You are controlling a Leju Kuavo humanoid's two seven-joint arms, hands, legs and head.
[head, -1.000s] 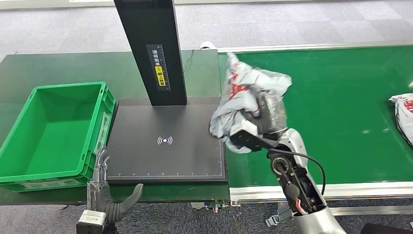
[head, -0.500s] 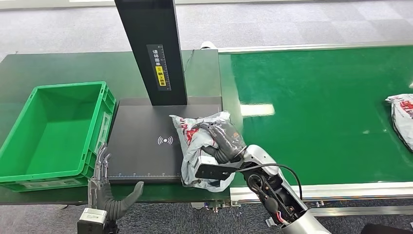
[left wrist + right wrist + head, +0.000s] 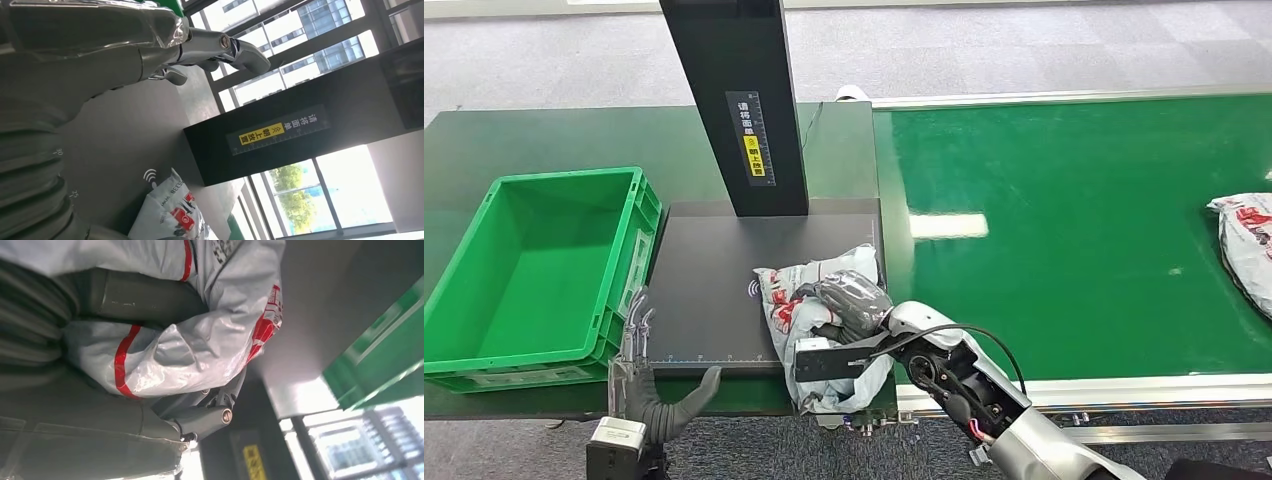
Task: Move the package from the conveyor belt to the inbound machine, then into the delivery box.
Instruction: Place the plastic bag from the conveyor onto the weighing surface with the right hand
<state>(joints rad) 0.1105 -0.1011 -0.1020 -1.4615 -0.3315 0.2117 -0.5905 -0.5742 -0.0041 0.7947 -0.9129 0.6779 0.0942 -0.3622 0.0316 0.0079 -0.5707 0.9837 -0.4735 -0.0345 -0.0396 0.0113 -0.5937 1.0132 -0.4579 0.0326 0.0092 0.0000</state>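
- The package [image 3: 824,300], a crinkly grey bag with red print, was down on the scanner pad [image 3: 714,290] at its near right corner, part of it hanging over the front edge. A second back it was still up over the belt [image 3: 1074,220], so the carry across basically got done.
- The right hand [image 3: 849,305] still had it, thumb and fingers wrapped around the bag; the right wrist view showed plastic bunched in the grip.
- My read: step one was nearly over, it just needed letting go so the machine could read it. The bag covered part of the wireless mark, so it looked decently placed.
- The left hand [image 3: 649,385] hung at the front edge of the counter [image 3: 544,140], fingers spread, holding nothing, same spot as before.
- The green box [image 3: 484,340] sat just left of the pad, nothing in it yet. That's the next stop.
- Another bag [image 3: 1246,245] waited far down the belt.
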